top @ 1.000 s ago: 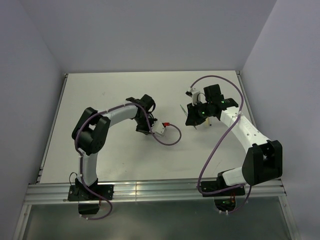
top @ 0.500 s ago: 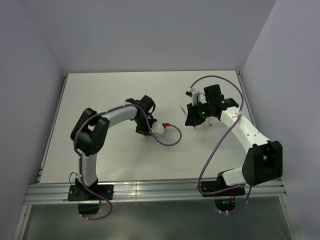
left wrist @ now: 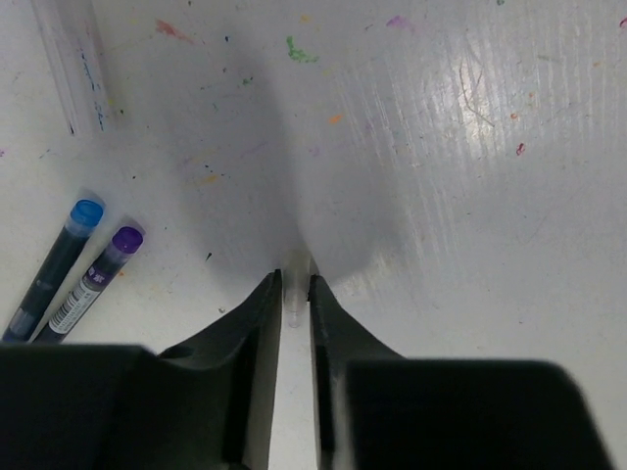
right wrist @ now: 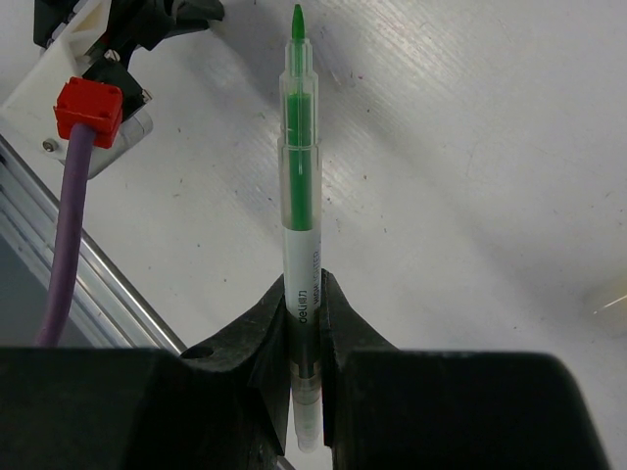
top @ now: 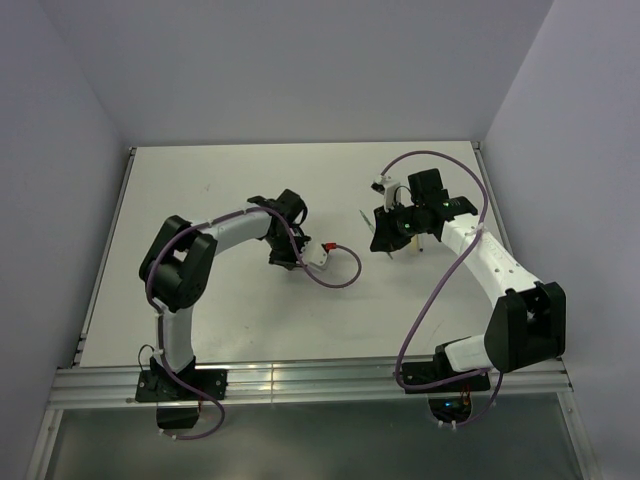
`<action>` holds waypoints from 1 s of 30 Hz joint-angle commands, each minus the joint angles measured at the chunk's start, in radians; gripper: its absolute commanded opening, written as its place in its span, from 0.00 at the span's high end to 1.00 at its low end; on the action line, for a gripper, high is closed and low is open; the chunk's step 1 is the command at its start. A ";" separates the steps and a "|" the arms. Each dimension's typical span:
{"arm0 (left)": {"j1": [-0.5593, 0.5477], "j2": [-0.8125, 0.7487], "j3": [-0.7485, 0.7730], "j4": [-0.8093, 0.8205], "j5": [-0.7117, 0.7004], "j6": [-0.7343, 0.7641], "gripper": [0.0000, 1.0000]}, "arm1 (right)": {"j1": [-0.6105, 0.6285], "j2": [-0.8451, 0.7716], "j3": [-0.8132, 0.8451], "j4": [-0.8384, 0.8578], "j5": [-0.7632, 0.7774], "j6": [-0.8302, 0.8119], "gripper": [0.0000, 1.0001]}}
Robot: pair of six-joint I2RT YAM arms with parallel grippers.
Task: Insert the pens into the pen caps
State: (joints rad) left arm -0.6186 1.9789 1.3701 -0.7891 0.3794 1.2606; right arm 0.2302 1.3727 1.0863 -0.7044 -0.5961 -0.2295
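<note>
Nearest in the left wrist view, the left claw [left wrist: 292, 294] has its jaws drawn almost together at the surface [left wrist: 470, 196]. A small clear cap [left wrist: 292, 309] fills the narrow gap between them, so we judge it pinched, though we cannot tell whether it is off the surface. Out at 9 o'clock from that claw, two dark pens lie side by side and touching, one blue-ended pen [left wrist: 54, 266] and one purple-ended pen [left wrist: 98, 276]; we cannot tell whether they are capped. Farther off, at 11 o'clock, a clear tube [left wrist: 73, 64] lies alone. On the other side, the right claw [right wrist: 304, 294] is clamped on the lower barrel of a green pen [right wrist: 298, 176]. The bare green tip points to 12 o'clock and hangs above the surface. Beyond it at 11 o'clock we see the left arm's red plug [right wrist: 86, 108] and purple cable [right wrist: 64, 255], and at 3 o'clock a pale blurred piece [right wrist: 612, 292] that we cannot identify. As we read it, the task is at an early stage: one pen and what looks like a cap are each gripped, well apart. No pen that we can make out sits in a cap, so aligning and pushing together remain, and after that the other pens.
</note>
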 commanded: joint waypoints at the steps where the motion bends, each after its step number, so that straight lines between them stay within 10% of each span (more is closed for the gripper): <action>1: 0.014 0.071 -0.062 -0.027 -0.068 0.005 0.81 | -0.008 -0.027 0.011 -0.004 -0.025 -0.010 1.00; 5: 0.014 0.032 -0.071 -0.001 -0.041 -0.007 1.00 | -0.008 -0.026 0.006 -0.004 -0.073 -0.017 1.00; 16: -0.009 -0.527 -0.259 0.451 -0.135 -0.237 1.00 | 0.011 -0.047 -0.008 -0.055 -0.370 -0.050 1.00; 30: -0.156 -0.943 -0.923 1.455 -0.310 0.239 1.00 | 0.202 -0.006 0.067 -0.224 -0.473 -0.108 1.00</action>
State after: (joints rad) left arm -0.7349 1.0573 0.5037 0.3561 0.0883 1.3430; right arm 0.3958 1.3701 1.0985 -0.8810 -1.0374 -0.3092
